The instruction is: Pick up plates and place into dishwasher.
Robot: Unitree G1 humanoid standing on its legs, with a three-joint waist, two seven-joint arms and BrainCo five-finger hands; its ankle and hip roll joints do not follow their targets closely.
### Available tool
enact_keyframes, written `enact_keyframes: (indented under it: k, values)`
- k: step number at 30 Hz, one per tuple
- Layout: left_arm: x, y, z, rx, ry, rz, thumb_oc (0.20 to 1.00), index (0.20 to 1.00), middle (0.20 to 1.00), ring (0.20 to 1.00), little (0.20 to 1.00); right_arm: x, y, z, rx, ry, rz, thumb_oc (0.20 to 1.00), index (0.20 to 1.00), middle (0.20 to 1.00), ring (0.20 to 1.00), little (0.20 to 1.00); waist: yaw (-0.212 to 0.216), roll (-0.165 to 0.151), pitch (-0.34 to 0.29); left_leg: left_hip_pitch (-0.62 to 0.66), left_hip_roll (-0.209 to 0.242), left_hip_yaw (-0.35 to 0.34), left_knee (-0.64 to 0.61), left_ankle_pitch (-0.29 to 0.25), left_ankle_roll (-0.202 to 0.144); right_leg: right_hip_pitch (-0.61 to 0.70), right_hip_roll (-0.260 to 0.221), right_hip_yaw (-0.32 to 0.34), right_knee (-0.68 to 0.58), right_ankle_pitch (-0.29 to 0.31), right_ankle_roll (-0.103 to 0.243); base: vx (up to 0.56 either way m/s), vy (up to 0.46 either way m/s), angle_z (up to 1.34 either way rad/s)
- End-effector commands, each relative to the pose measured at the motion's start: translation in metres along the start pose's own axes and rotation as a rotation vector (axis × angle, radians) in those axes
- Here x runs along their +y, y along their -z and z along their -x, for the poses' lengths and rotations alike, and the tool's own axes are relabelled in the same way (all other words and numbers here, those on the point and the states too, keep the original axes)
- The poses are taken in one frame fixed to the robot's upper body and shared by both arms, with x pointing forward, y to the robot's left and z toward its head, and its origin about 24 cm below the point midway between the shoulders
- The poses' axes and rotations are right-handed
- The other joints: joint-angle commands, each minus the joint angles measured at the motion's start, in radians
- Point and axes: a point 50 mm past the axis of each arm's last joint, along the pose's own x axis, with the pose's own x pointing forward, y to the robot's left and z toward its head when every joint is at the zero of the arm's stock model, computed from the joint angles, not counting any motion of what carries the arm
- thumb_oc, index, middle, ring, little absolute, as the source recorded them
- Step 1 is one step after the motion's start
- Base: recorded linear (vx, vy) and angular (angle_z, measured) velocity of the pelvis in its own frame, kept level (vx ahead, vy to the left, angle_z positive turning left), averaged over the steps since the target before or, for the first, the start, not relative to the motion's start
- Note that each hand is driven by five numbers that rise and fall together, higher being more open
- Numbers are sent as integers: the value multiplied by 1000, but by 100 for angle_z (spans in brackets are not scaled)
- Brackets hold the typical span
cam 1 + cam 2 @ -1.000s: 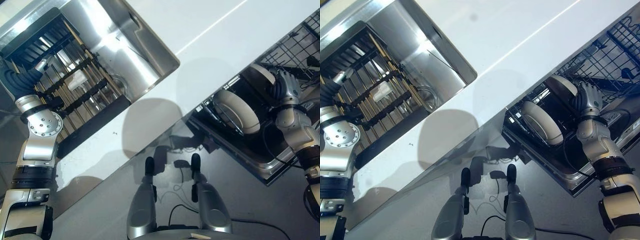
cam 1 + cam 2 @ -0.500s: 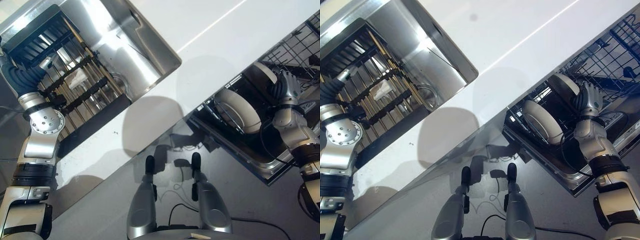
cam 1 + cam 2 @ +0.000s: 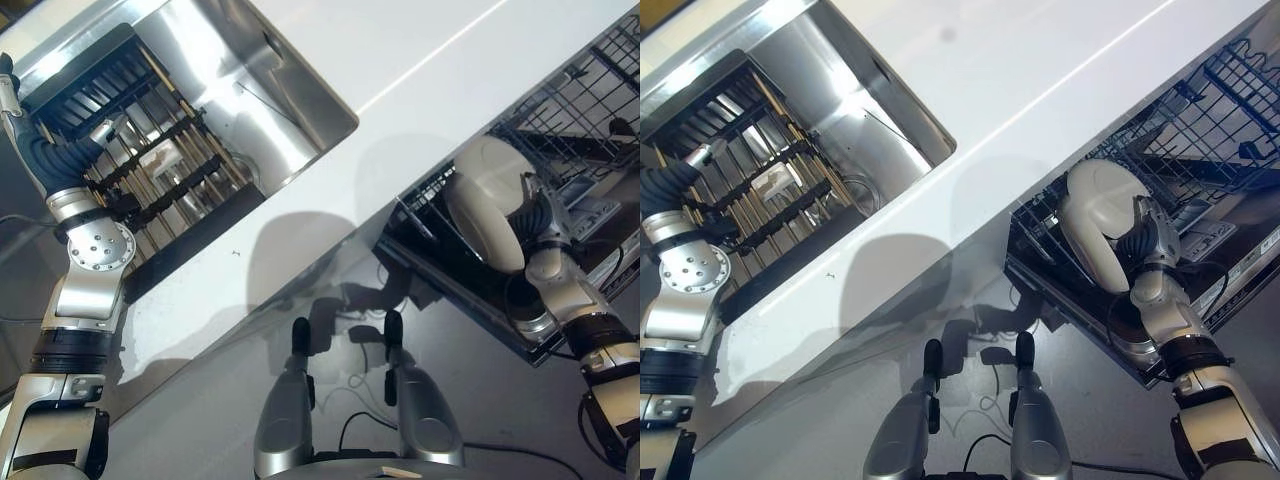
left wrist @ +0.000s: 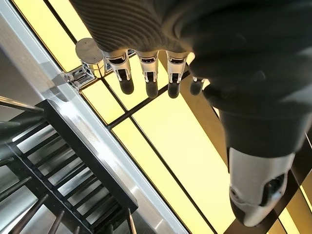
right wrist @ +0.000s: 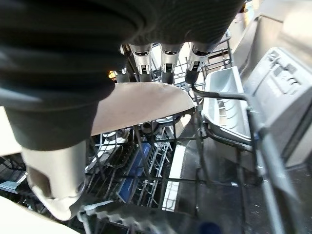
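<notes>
A cream plate (image 3: 483,200) stands on edge in the dishwasher's wire rack (image 3: 585,95), at the right. My right hand (image 3: 536,214) is open around it. In the right wrist view the fingers (image 5: 164,62) reach over the far side of the plate (image 5: 146,100), and the thumb (image 5: 53,195) is on the near side. Beside the thumb shows a second cream rim (image 5: 14,222), which I cannot make out. My left hand (image 4: 148,78) is raised beyond the sink's far left corner, with straight fingers and nothing in it.
A steel sink (image 3: 265,90) at the upper left holds a black slatted drying rack (image 3: 130,150). A white counter (image 3: 400,60) runs between the sink and the dishwasher. The open dishwasher door (image 3: 470,295) juts out low at the right.
My right hand has brought the plate down and toward me, into the rack beside the plate that stood there. The view has shifted a little. The left arm has lifted slightly.
</notes>
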Motion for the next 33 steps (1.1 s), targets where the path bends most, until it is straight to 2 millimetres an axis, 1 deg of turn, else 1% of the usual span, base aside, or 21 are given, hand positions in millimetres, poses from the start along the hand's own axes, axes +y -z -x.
enact_keyframes:
  k: [1, 5, 9, 13, 15, 17, 21, 26, 28, 30, 33]
  values:
    - [3, 4, 6, 3, -10, 32, 1000, 1000, 1000, 1000, 1000, 2, -9, 7, -61, 17, -45, 1000, 1000, 1000, 1000, 1000, -9, -29, -80, -29, 61, 24, 45, 13, -2, -7, -83, 50, 68, -68, 54, 0, 0, 0]
    - [6, 11, 15, 21, 3, 15, 1000, 1000, 1000, 1000, 1000, 4, -4, 15, -58, 17, -63, 1000, 1000, 1000, 1000, 1000, -12, -41, -108, -2, 62, 27, 38, 4, -1, 21, -85, 55, 49, -63, 61, 43, 13, -6]
    - [10, 19, 27, 47, 18, -4, 1000, 1000, 1000, 1000, 1000, 7, 7, 24, -26, 10, -83, 1000, 1000, 1000, 1000, 1000, -12, -50, -141, 35, 65, 36, 22, -1, -1, 58, -88, 55, 27, -61, 67, 58, 23, -4]
    - [14, 25, 34, 71, 29, -24, 1000, 1000, 1000, 1000, 1000, 8, 17, 31, 4, 9, -123, 1000, 1000, 1000, 1000, 1000, -14, -55, -164, 56, 72, 40, 27, -9, -3, 79, -87, 58, 26, -65, 66, 67, 16, -5]
    - [16, 28, 37, 81, 32, -31, 1000, 1000, 1000, 1000, 1000, 5, 18, 34, 6, 27, -144, 1000, 1000, 1000, 1000, 1000, -14, -55, -173, 65, 75, 41, 29, -12, -4, 88, -87, 60, 24, -67, 67, 80, 17, -5]
    - [20, 32, 42, 97, 36, -44, 1000, 1000, 1000, 1000, 1000, 1, 18, 37, -7, 61, -164, 1000, 1000, 1000, 1000, 1000, -15, -54, -185, 76, 76, 40, 33, -18, -3, 101, -87, 64, 22, -69, 68, 106, 20, -5]
    - [25, 39, 51, 127, 43, -60, 1000, 1000, 1000, 1000, 1000, -16, 7, 38, -47, 166, -238, 1000, 1000, 1000, 1000, 1000, -18, -50, -204, 96, 78, 39, 28, -24, -3, 115, -87, 72, 19, -73, 71, 69, 28, -3]
    - [32, 45, 64, 156, 46, -70, 1000, 1000, 1000, 1000, 1000, -43, -8, 40, -107, 329, -331, 1000, 1000, 1000, 1000, 1000, -22, -38, -219, 112, 80, 43, 22, -27, -3, 122, -85, 78, 24, -81, 71, 58, 42, -4]
    - [35, 48, 68, 169, 43, -77, 1000, 1000, 1000, 1000, 1000, -51, -9, 44, -118, 381, -391, 1000, 1000, 1000, 1000, 1000, -26, -34, -225, 115, 80, 44, 22, -28, -3, 123, -84, 82, 27, -85, 70, 55, 42, -4]
    - [38, 50, 73, 185, 42, -81, 1000, 1000, 1000, 1000, 1000, -55, -9, 49, -120, 414, -465, 1000, 1000, 1000, 1000, 1000, -28, -28, -231, 121, 80, 45, 21, -29, -3, 125, -85, 85, 28, -86, 70, 69, 61, -2]
    - [41, 55, 83, 214, 45, -86, 1000, 1000, 1000, 1000, 1000, -53, -8, 56, -107, 422, -561, 1000, 1000, 1000, 1000, 1000, -33, -17, -240, 127, 75, 46, 25, -31, -4, 126, -87, 90, 34, -91, 68, 70, 88, -5]
